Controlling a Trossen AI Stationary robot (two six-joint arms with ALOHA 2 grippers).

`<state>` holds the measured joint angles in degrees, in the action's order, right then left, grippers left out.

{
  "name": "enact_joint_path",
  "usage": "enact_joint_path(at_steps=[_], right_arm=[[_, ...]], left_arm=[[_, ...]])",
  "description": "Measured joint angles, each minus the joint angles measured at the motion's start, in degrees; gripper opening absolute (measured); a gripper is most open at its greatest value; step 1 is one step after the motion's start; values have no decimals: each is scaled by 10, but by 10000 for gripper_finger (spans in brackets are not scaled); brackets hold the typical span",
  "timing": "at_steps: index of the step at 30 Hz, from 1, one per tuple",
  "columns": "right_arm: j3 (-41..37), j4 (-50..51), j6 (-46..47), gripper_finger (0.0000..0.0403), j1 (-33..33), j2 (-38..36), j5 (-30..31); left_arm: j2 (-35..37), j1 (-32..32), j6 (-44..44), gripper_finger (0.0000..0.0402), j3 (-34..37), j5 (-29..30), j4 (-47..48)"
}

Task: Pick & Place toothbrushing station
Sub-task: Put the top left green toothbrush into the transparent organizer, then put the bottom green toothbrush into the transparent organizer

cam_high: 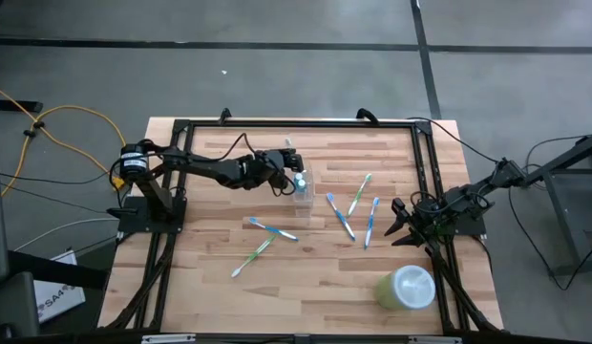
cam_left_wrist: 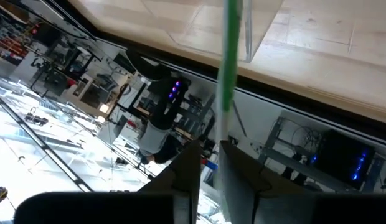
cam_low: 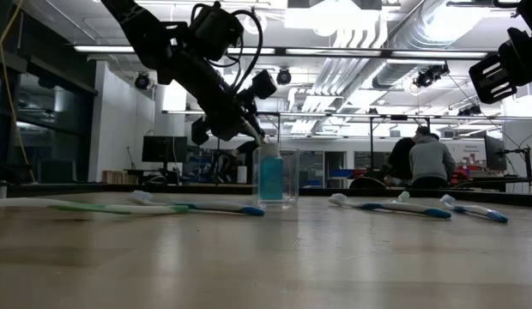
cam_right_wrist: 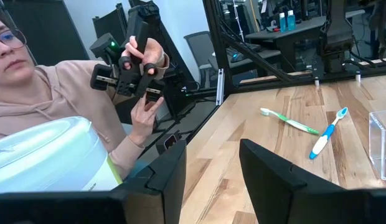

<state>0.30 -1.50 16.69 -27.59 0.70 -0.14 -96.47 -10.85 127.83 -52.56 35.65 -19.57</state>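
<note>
A small clear cup (cam_high: 303,187) stands upright on the table's far middle with a blue tube (cam_low: 270,177) inside it. My left gripper (cam_high: 285,168) hovers just left of the cup's top. Its fingers stand a narrow gap apart around the white neck of a green toothbrush (cam_left_wrist: 229,56), which runs from them to the cup (cam_left_wrist: 218,34). Several blue and green toothbrushes lie flat on the table, among them a blue one (cam_high: 273,229) and a green one (cam_high: 253,258). My right gripper (cam_high: 401,225) waits open at the right edge. My left gripper has the white neck of the green toothbrush between its two fingers, which lie across the neck. A gap shows beside the neck. I cannot tell whether either finger touches it. The far end of the toothbrush is at the cup.
A large pale green round container (cam_high: 406,287) stands at the near right corner, close to my right gripper. More toothbrushes (cam_high: 358,196) lie right of the cup. A black frame (cam_high: 296,124) runs round the table. A person (cam_right_wrist: 31,68) stands beyond the near edge.
</note>
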Motion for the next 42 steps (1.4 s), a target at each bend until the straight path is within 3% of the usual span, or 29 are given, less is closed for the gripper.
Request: enact_joint_path(at_steps=[15, 28, 32, 37, 42], right_arm=[[0, 0, 0, 142, 0, 0, 0], [0, 0, 0, 142, 0, 0, 0], [0, 0, 0, 142, 0, 0, 0], [0, 0, 0, 142, 0, 0, 0], [0, 0, 0, 142, 0, 0, 0]], left_arm=[[0, 5, 3, 55, 0, 7, -33], [0, 81, -60, 56, 0, 125, -32], [0, 118, -133, 56, 0, 166, -32], [0, 164, -285, 56, 0, 232, -32], [0, 206, -462, 56, 0, 355, -33]])
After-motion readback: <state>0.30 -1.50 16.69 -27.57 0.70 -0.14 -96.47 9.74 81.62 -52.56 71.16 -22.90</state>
